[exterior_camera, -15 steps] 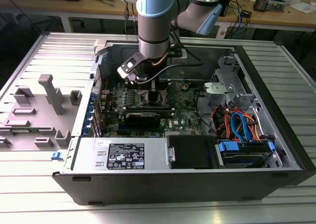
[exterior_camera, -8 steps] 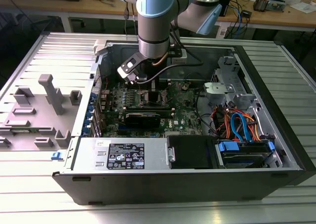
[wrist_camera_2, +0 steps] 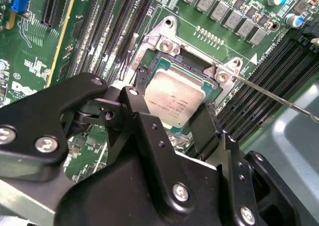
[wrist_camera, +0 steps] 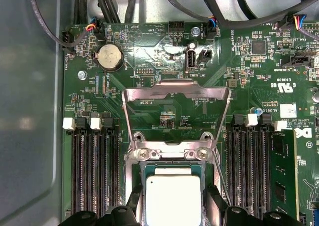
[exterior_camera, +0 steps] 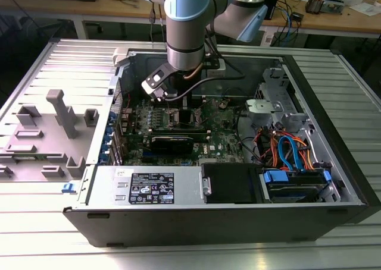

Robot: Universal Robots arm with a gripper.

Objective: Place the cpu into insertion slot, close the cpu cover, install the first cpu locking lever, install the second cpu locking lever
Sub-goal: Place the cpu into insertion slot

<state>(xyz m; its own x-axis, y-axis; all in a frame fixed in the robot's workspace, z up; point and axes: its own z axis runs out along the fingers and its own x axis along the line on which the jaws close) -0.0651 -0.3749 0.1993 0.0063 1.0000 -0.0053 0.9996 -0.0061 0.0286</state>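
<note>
Cpu: small flat square chip with a dull silver-grey top on a green rim. It lies level within the insertion slot in both wrist views. Whether it is fully seated on the contacts cannot be told.

Location: the slot sits on the green circuit board inside the open computer case, towards the exterior view's left of the case. It lies between two banks of long black memory slots. The case rests on the ribbed metal surface.

Claw: carried by the arm directly over the slot and parted slightly wider than the chip. Its black fingers stand just outside two opposite edges of the cpu and do not grip it. Nothing is held.

Cpu cover: thin silvery frame with a square window, hinged up and standing open beyond the chip, not over it.

Locking lever: thin wire rod, swung out clear of the slot and not latched.

Handling, judged: the chip is light, rigid and smooth-sided, so it is liable to slip or tilt under a loose pinch. Its underside and the slot contacts are likely delicate, which calls for a level, gentle hold with no sideways push. The best hold is on two opposite edges of the green rim, as the fingers stand now, leaving the metal top and corners free. The cover looks like thin, springy sheet and the lever like stiff wire.
</note>
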